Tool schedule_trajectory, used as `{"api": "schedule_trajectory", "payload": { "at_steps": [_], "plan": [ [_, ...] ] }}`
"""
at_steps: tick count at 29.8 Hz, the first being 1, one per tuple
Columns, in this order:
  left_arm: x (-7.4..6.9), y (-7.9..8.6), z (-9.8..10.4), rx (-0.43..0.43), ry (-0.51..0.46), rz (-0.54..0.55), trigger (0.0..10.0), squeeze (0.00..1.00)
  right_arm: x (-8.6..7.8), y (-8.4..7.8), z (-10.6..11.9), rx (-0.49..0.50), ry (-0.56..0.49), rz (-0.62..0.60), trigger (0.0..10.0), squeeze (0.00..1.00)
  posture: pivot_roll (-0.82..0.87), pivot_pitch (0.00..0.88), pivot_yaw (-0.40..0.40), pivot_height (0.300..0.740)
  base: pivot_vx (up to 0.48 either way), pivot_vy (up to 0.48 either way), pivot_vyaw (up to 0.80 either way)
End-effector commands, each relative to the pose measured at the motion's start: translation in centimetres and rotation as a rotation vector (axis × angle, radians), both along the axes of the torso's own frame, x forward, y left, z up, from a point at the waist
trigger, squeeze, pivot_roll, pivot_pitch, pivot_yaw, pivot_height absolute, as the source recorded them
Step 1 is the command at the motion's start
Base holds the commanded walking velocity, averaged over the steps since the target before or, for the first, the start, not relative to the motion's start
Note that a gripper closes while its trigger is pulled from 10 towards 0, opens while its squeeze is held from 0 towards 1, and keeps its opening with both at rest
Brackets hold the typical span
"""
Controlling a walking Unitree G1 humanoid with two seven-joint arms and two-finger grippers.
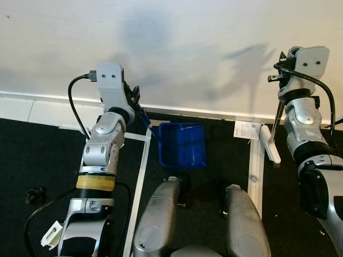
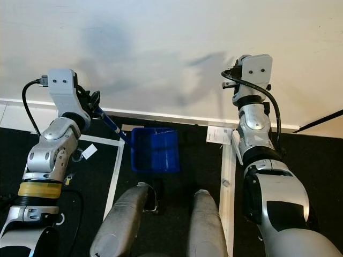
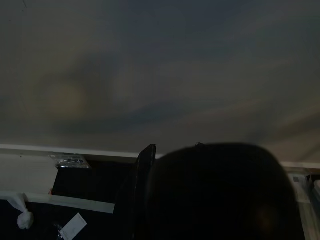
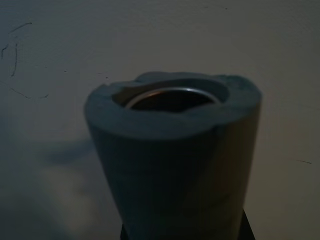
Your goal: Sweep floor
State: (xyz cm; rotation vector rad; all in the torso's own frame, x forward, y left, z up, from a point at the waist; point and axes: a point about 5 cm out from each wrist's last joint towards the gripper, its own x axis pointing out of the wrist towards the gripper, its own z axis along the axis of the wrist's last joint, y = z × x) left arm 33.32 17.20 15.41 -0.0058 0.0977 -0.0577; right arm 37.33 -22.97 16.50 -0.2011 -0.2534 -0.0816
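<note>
Left gripper point(image 1: 135, 101) grips dustpan point(image 1: 183, 144) handle, frame centre | right gripper point(image 1: 280, 75) clamps broom point(image 1: 275, 120), right edge | keep pan lip flat on carpet point(image 1: 32, 155), you sweep toward it.

No legible text (paper sheet point(image 1: 246, 129) unreadable).
</note>
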Motion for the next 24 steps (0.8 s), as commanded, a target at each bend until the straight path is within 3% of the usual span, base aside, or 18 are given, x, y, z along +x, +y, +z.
{"api": "schedule_trajectory", "payload": {
  "at_steps": [1, 8, 15, 23, 24],
  "plan": [
    [-0.3, 0.4, 0.7, 0.003, -0.049, 0.034, 10.0, 0.0, -0.3, -0.3, -1.1, 0.044, 0.041, -0.018, 10.0, 0.0, 0.17, 0.373, 0.169, 0.74, 0.0, 0.0, 0.0],
    [-0.2, -0.3, -0.4, -0.02, -0.047, 0.03, 10.0, 0.0, -0.3, -0.2, -1.1, 0.044, 0.042, -0.015, 10.0, 0.0, 0.15, 0.379, 0.156, 0.74, 0.0, 0.0, 0.0],
    [-0.5, -2.1, -3.7, -0.058, 0.043, 0.009, 10.0, 0.0, 0.0, 0.6, -0.9, 0.058, 0.041, 0.012, 10.0, 0.0, 0.14, 0.384, 0.153, 0.74, 0.0, 0.0, 0.0],
    [-0.7, -2.5, -3.4, -0.072, 0.033, -0.027, 10.0, 0.0, 0.5, 2.0, -0.8, 0.122, 0.046, 0.055, 10.0, 0.0, 0.15, 0.387, 0.149, 0.74, 0.0, 0.0, 0.0],
    [-0.7, -2.5, -3.3, -0.08, 0.026, -0.037, 10.0, 0.0, 0.7, 2.9, -0.8, 0.153, 0.047, 0.086, 10.0, 0.0, 0.16, 0.385, 0.148, 0.74, 0.0, 0.0, 0.0]
  ]
}}
